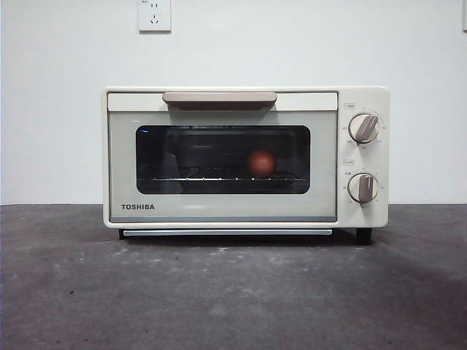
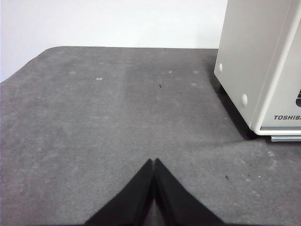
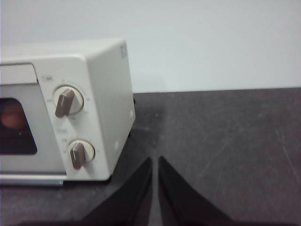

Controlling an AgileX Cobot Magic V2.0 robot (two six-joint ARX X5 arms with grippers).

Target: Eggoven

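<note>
The cream TOSHIBA toaster oven (image 1: 219, 208) stands in the middle of the dark table with its door shut. The reddish-brown egg (image 1: 260, 163) lies on the rack inside, seen through the dark glass window. It also shows in the right wrist view (image 3: 11, 117). The beige handle (image 1: 219, 97) runs along the door's top, and two dials (image 1: 363, 127) sit on the oven's right side. My left gripper (image 2: 154, 162) is shut and empty over the table, off the oven's left side (image 2: 256, 61). My right gripper (image 3: 155, 161) is shut and empty, off the oven's dial side (image 3: 70, 101).
A white wall with a power socket (image 1: 155, 14) stands behind the oven. The grey table (image 1: 233, 292) stretches in front of the oven and to both sides.
</note>
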